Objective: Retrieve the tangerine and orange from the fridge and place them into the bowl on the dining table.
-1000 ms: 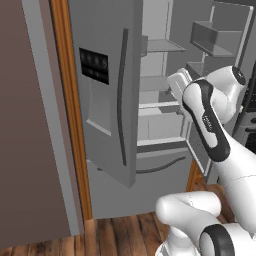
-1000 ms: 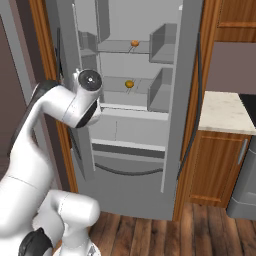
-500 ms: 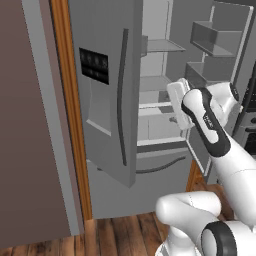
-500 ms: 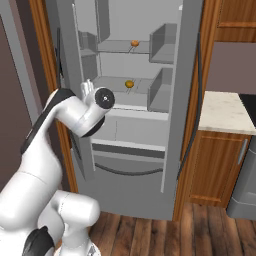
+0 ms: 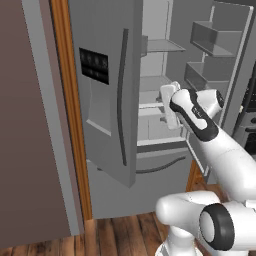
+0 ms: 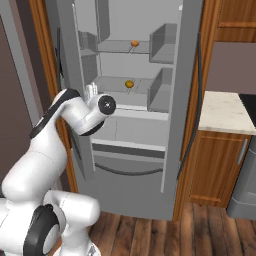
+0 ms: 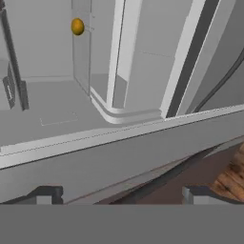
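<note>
The grey fridge (image 6: pixel 190 75) stands with both doors open. Two small orange fruits lie inside, one on the upper shelf (image 6: pixel 134 43) and one on the shelf below (image 6: pixel 129 84); I cannot tell which is the tangerine and which the orange. My gripper (image 6: pixel 91 90) hovers at the left front of the lower shelf, short of the nearer fruit. In the hand view the gripper (image 7: pixel 122 195) is open with nothing between its fingertips, and one fruit (image 7: pixel 77 26) shows far off at the upper left. The bowl and the dining table are out of view.
The fridge's left door (image 5: pixel 107 115) with its dark handle hangs open just left of my arm, and the right door's bins (image 5: pixel 212 37) are to the right. A cream-topped wall counter (image 6: pixel 225 107) on wooden cabinets stands right of the fridge. A brown wall panel (image 5: pixel 25 125) is at left.
My hand has come down a little and swung toward the lower shelf's front. The gripper stays open. The fruits have not moved.
</note>
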